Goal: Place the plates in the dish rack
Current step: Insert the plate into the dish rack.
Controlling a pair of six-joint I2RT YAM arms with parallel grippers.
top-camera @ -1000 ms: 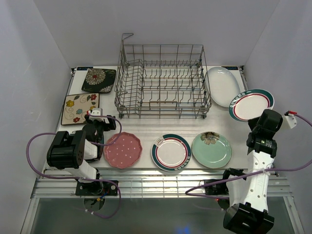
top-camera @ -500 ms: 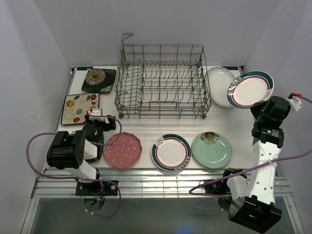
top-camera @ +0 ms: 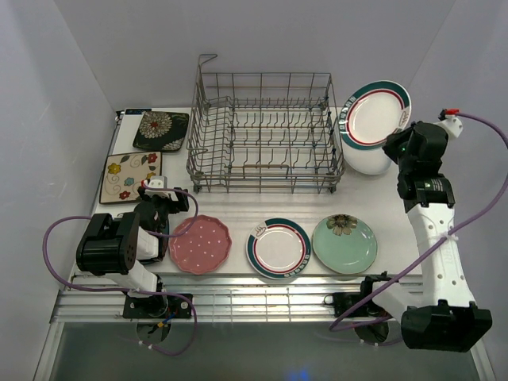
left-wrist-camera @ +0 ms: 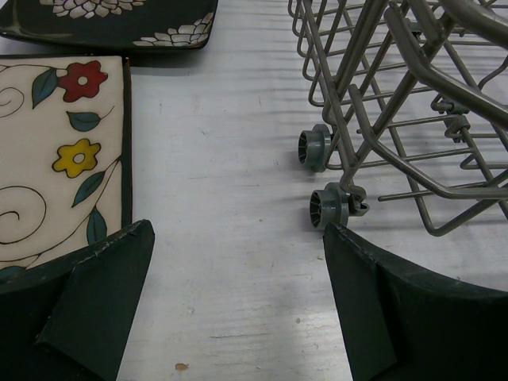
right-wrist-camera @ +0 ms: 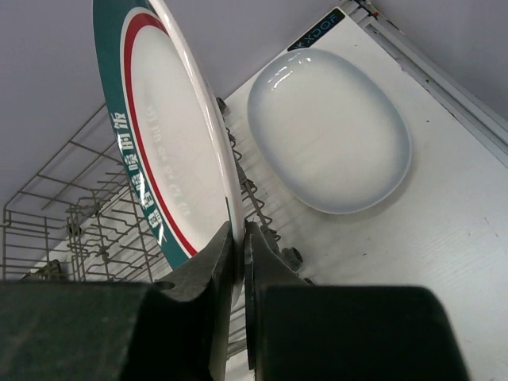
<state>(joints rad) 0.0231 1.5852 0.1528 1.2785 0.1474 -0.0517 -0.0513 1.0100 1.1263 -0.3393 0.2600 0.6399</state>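
**Remote station, overhead view:** the desk (top-camera: 262, 208) carries the grey wire dish rack (top-camera: 262, 131) at 12 o'clock. Its long axis runs 9 to 3, and I see no plate in it yet.

Six plates lie flat around it. The white oval plate (top-camera: 361, 161) sits at the rack's 3 o'clock end. The black floral square (top-camera: 161, 130) and cream floral square (top-camera: 131, 176) are out at 9. The pink dotted plate (top-camera: 200, 244), green-rimmed plate (top-camera: 278, 248) and mint plate (top-camera: 344, 243) line up at 6.

A seventh, the held green-rimmed plate (top-camera: 375, 111), stands on edge above the oval, its rim pinched tight in my right end effector (right-wrist-camera: 238, 242). From there the rack lies just beside at 9 o'clock. I judge the plate must go that way and drop rim-first between the tines.

My left end effector (left-wrist-camera: 238, 262), jaws apart around nothing, sits low near the rack's 7 o'clock corner.
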